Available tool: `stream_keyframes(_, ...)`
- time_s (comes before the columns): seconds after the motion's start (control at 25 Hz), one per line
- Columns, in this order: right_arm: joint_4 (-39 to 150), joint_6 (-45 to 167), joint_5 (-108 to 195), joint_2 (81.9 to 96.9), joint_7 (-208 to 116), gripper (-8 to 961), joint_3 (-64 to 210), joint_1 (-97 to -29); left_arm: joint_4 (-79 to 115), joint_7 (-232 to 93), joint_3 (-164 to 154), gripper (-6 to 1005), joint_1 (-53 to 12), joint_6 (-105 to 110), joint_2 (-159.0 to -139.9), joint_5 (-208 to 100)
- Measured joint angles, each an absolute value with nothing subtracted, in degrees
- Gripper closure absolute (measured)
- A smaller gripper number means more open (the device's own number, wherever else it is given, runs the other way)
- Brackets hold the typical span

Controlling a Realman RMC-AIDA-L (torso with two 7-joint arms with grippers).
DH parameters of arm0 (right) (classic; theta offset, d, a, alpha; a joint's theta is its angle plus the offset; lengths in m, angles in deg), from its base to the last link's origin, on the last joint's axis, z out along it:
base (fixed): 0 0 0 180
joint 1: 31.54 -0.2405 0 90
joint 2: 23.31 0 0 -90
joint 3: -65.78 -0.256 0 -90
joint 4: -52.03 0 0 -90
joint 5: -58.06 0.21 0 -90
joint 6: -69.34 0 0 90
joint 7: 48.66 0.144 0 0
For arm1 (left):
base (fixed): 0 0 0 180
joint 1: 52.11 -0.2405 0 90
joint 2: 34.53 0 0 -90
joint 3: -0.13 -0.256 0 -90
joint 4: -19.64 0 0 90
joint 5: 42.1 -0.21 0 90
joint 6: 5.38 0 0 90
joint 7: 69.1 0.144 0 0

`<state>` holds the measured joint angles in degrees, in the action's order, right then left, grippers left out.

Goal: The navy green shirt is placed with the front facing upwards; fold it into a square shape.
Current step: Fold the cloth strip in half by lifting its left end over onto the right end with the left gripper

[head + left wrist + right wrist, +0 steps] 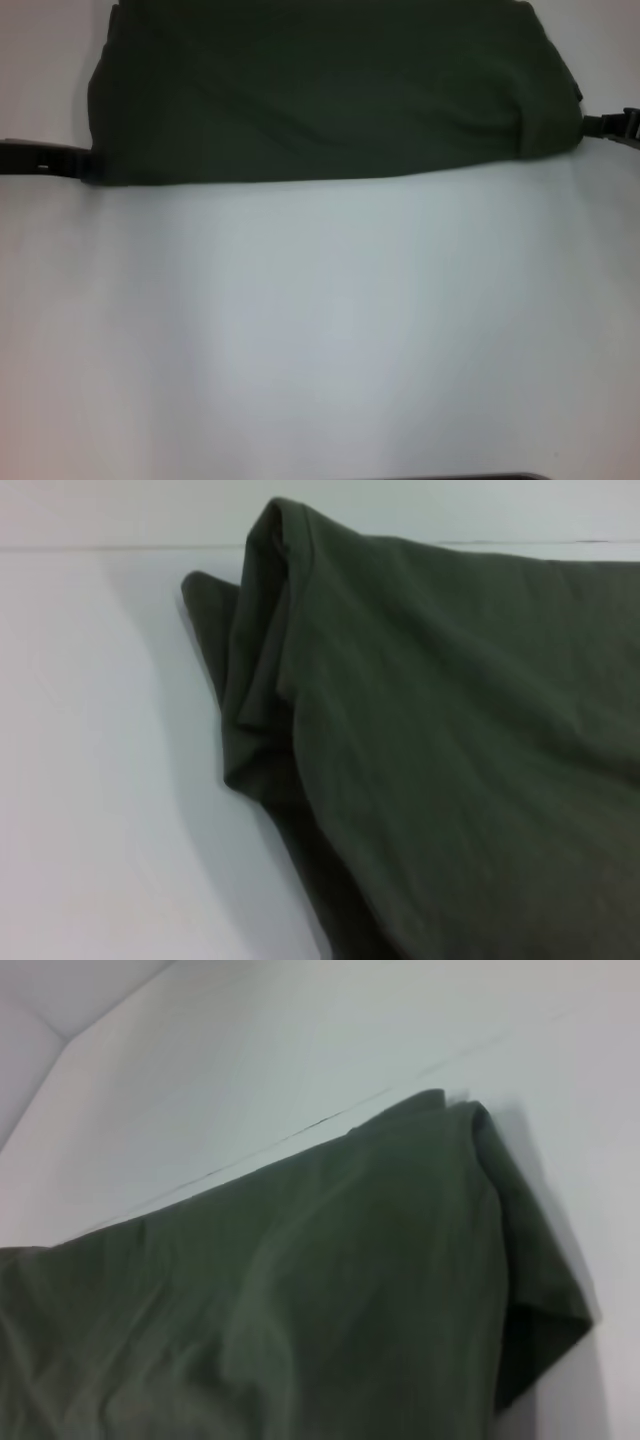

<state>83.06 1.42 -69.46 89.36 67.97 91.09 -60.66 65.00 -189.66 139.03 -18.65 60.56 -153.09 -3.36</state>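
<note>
The navy green shirt point(330, 90) lies folded into a wide dark olive band across the far part of the white table, plain cloth facing up and no lettering showing. My left gripper point(70, 162) is a dark bar low over the table, reaching the shirt's near left corner. At the shirt's right end sits my right gripper point(605, 125), touching the bunched cloth there. The left wrist view shows a layered, creased corner of the shirt point(420, 740) close up. In the right wrist view another folded corner of the shirt point(330, 1290) fills the lower part of the frame.
The white table point(320, 330) stretches from the shirt's near edge toward me. A thin seam in the table surface point(300, 1130) runs past the shirt in the right wrist view. A dark strip point(470, 477) shows at the head view's lower edge.
</note>
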Motion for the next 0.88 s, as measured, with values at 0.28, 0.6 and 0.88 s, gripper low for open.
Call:
stream_keyframes(0.28, 83.31, -1.29, -69.46, 89.36, 65.44, 821, 90.92, -58.16, 65.46, -188.89, 141.49, 993, -19.28, 64.62, -152.7, -3.27)
stream_keyframes(0.6, 83.33, -3.98, -69.36, 89.38, 62.76, 811, 89.07, -55.98, 67.49, -186.65, 145.84, 993, -20.63, 72.7, -152.11, -2.82)
stream_keyframes(0.88, 84.33, -5.05, -68.72, 89.12, 61.59, 802, 84.45, -56.06, 67.18, -186.03, 145.81, 994, -21.16, 72.85, -151.95, -2.22)
